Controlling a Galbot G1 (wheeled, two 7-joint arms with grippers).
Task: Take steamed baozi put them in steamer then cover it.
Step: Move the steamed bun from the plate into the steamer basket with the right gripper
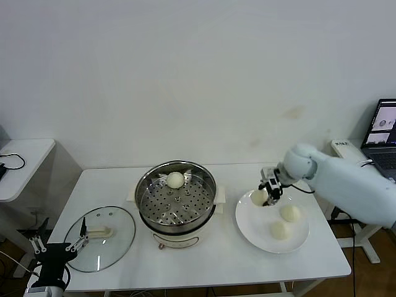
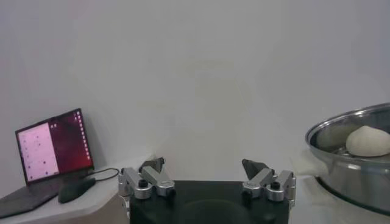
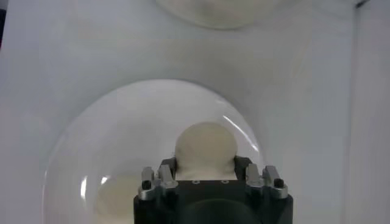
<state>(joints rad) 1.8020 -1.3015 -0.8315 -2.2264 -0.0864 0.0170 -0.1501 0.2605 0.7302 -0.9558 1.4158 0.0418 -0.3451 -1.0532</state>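
The right gripper (image 1: pixel 267 195) is raised above the rear left edge of the white plate (image 1: pixel 257 232), its fingers set on either side of one baozi (image 1: pixel 257 197). In the right wrist view the fingers (image 3: pixel 242 163) sit against that bun (image 3: pixel 205 145) on both sides; they appear closed on it, though the contact points are partly hidden by the gripper body. Two more baozi (image 1: pixel 289 213) (image 1: pixel 280 230) rest on the plate, near each other and just right of the gripped one.

The steamer (image 1: pixel 176 204) stands at table centre, uncovered. One baozi (image 1: pixel 176 179) lies on its perforated tray, towards the rear.

The cover (image 1: pixel 102 238) lies flat on the table (image 1: pixel 210 260), left of the steamer and apart from it.

The left gripper (image 1: pixel 57 242) is parked well above the table's front left corner, fingers spread open and empty.
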